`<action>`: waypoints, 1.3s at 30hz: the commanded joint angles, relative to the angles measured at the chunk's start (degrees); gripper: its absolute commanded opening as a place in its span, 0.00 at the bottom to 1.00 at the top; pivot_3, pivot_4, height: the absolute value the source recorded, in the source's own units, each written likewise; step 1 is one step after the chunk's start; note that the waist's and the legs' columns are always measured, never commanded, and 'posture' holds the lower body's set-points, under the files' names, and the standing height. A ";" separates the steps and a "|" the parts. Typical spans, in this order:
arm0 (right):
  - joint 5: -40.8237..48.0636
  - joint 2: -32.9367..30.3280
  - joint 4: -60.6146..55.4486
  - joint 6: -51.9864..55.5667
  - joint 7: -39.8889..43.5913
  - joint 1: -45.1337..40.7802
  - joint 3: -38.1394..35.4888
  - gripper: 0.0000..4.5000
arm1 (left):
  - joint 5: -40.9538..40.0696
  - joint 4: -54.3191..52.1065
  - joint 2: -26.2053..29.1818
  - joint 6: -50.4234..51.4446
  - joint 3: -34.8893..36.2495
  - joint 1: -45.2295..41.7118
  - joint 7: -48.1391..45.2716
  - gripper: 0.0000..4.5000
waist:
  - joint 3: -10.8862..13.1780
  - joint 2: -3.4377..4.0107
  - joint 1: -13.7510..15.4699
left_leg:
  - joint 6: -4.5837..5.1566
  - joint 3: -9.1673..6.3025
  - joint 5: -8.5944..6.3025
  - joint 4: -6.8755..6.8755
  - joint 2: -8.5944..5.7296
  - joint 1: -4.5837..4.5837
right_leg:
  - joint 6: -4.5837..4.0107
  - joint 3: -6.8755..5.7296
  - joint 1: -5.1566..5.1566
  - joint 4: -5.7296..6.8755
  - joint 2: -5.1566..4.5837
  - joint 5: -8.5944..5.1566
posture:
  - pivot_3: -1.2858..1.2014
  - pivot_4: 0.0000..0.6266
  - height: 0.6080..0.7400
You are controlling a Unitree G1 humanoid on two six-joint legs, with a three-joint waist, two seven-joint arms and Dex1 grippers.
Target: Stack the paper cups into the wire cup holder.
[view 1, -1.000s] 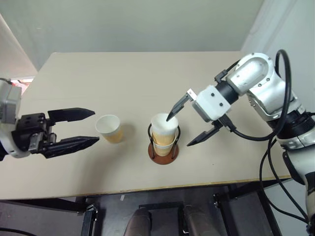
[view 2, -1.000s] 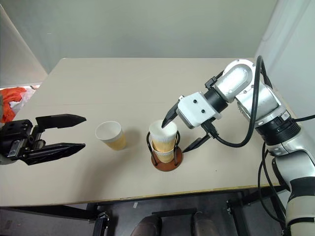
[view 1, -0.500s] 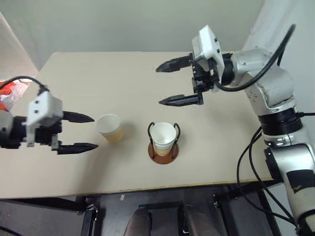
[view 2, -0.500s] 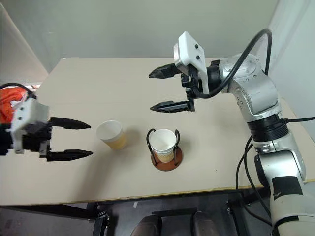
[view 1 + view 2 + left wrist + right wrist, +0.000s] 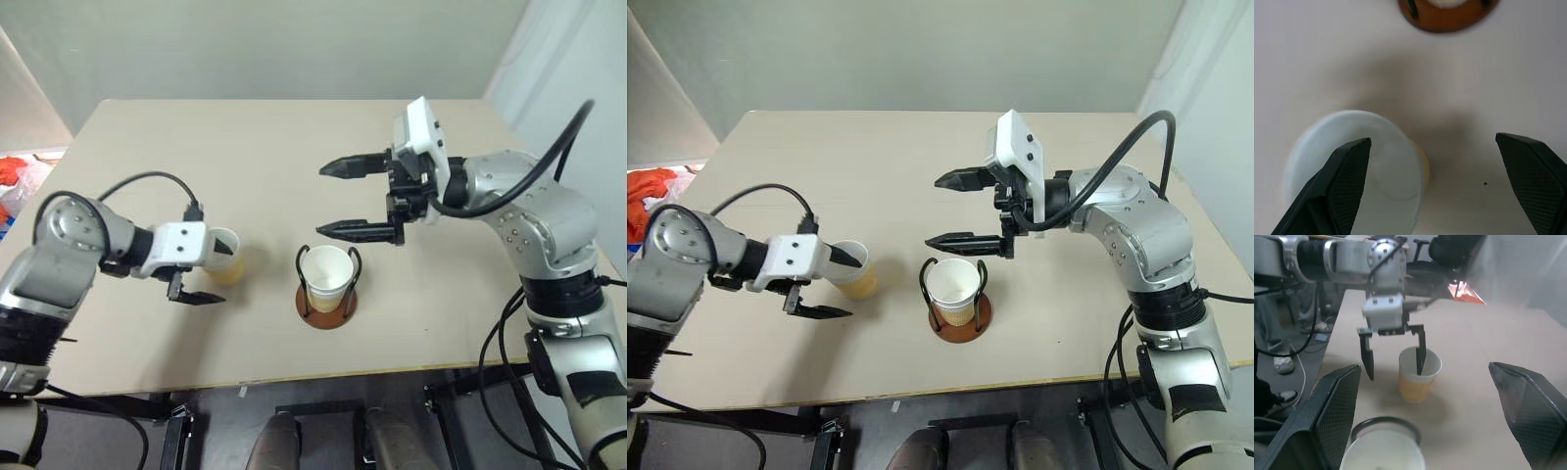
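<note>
One paper cup (image 5: 227,260) stands upright and loose on the table, left of the wire cup holder (image 5: 326,305). My left gripper (image 5: 211,272) points down at it and is open, with one finger over the cup's mouth (image 5: 1352,166) and the other outside its wall, nearer the table's front edge. The holder's brown base carries nested paper cups (image 5: 326,274) between its black wire loops. My right gripper (image 5: 321,199) hovers open and empty above and just behind the holder, pointing left. In the right wrist view the loose cup (image 5: 1419,374) stands under one of the left gripper's fingers (image 5: 1367,360), with the other to its left.
The tan table (image 5: 294,137) has bare room behind and to the right of the holder. Its front edge (image 5: 294,377) runs close below the holder. An orange-red thing (image 5: 15,171) lies off the table's left side.
My right gripper let go of the cup in the holder, rose and drew back; that cup sank into the stack. My left gripper swung forward and down onto the loose cup.
</note>
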 commanded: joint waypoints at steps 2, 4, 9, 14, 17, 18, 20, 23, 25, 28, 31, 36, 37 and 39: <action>3.43 -1.28 -5.15 1.87 -1.05 1.38 -3.64 1.00 | 0.56 1.17 -0.61 -1.92 0.64 -2.78 -1.95 0.72 | 0.00 0.00 0.05 | 0.00 -0.02 0.00 0.03 0.00 -0.01 | 0.11 0.00 0.01 -0.01 0.00 0.07 | 0.52 0.24 1.00; 4.33 -1.43 -5.83 2.28 -1.24 1.73 -4.12 1.00 | 0.87 1.79 -1.22 -2.01 0.44 -3.74 -2.29 0.57 | 0.00 0.00 0.05 | 0.03 -0.01 0.02 0.12 0.00 -0.01 | 0.09 0.02 0.04 -0.01 0.00 0.06 | 0.52 0.24 1.00; 5.66 -1.66 -6.84 2.57 -1.49 2.03 -4.55 1.00 | 0.82 2.51 -2.27 -1.55 0.25 -5.27 -3.76 0.18 | 0.00 -0.01 0.04 | 0.18 0.00 0.12 0.23 -0.02 0.00 | -0.07 0.02 0.12 -0.01 0.00 -0.03 | 0.52 0.24 1.00; 5.45 -4.89 -8.92 0.08 1.59 4.21 -5.25 1.00 | -2.11 -1.14 -2.44 2.07 1.41 -4.99 -6.15 0.01 | -0.01 -0.02 0.25 | 0.21 0.00 0.15 0.24 -0.02 0.00 | -0.03 0.02 0.13 0.00 -0.01 0.00 | 0.52 0.24 1.00; 9.03 -8.56 -11.33 0.14 3.91 6.88 -9.56 1.00 | -3.30 -1.64 -2.58 3.02 1.99 -6.83 -7.10 0.01 | -0.01 -0.02 0.60 | 0.21 0.02 0.14 0.24 -0.03 -0.06 | 0.00 0.01 0.14 -0.04 -0.02 0.01 | 0.52 0.24 1.00; 9.90 -10.16 -11.97 0.26 4.54 8.78 -11.65 1.00 | -3.78 -1.34 -2.54 3.06 2.08 -8.16 -8.01 0.01 | -0.02 -0.04 0.80 | 0.21 0.03 0.14 0.24 -0.03 -0.07 | 0.00 0.03 0.13 -0.05 -0.03 0.01 | 0.52 0.24 1.00; 10.74 -13.30 -12.78 -0.11 5.44 13.16 -15.46 1.00 | -4.86 -0.60 -2.51 3.09 2.07 -11.02 -9.69 0.01 | -0.07 -0.11 1.15 | 0.21 0.02 0.14 0.27 -0.04 -0.17 | 0.03 -0.01 0.11 -0.08 -0.03 0.02 | 0.52 0.24 1.00; 9.10 -18.02 -12.28 -2.93 6.95 24.95 -25.10 1.00 | -11.39 1.03 -2.04 3.84 -0.54 -19.57 -10.28 0.01 | -0.18 -0.30 1.71 | 0.21 0.02 0.14 0.30 -0.04 -0.19 | 0.06 0.00 0.17 -0.14 -0.05 0.04 | 0.52 0.24 1.00; 9.44 -19.16 -11.95 -4.91 8.47 33.15 -32.39 1.00 | -16.54 2.92 -2.10 3.90 -3.45 -26.81 -10.28 0.01 | -0.19 -0.47 2.44 | 0.24 -0.02 0.15 0.34 -0.08 -0.27 | 0.14 -0.02 0.18 -0.18 -0.09 0.06 | 0.52 0.24 1.00; 12.56 -20.20 -13.48 -4.12 7.39 39.37 -39.56 1.00 | -26.52 6.04 -4.39 5.68 -7.87 -37.81 -10.28 0.01 | -0.19 -0.43 2.26 | 0.28 0.08 0.12 0.38 -0.19 -0.31 | 0.31 0.09 0.17 -0.26 -0.21 0.13 | 0.52 0.24 1.00; 18.75 -20.38 -17.38 -1.73 2.49 38.60 -44.19 1.00 | -37.24 5.78 -6.80 6.54 -12.04 -45.09 -10.28 0.01 | -0.18 -0.40 1.50 | 0.39 0.18 0.18 0.41 -0.32 -0.26 | 0.63 0.22 0.27 -0.43 -0.26 0.15 | 0.52 0.24 1.00; 21.58 -21.02 -22.24 -0.52 -2.64 41.80 -46.55 1.00 | -47.90 3.04 -7.25 3.72 -21.00 -50.13 -10.28 0.01 | -0.19 -0.37 0.81 | 0.46 0.24 0.23 0.38 -0.29 -0.07 | 1.11 0.25 0.72 -0.90 -0.08 0.25 | 0.52 0.24 1.00; 21.52 -20.98 -22.61 -0.60 -3.63 42.70 -47.17 1.00 | -46.92 4.23 -7.81 1.57 -23.98 -51.25 -10.28 0.01 | -0.17 -0.35 0.95 | 0.47 0.15 0.23 0.41 -0.31 -0.07 | 1.21 0.24 0.78 -0.94 -0.08 0.21 | 0.52 0.24 1.00; 21.70 -20.99 -23.41 -0.85 -4.99 44.23 -48.09 1.00 | -45.34 6.03 -8.12 -2.08 -28.77 -52.85 -10.28 0.01 | -0.16 -0.33 1.23 | 0.50 0.10 0.21 0.51 -0.33 -0.10 | 1.31 0.30 0.83 -0.94 -0.14 0.19 | 0.52 0.24 1.00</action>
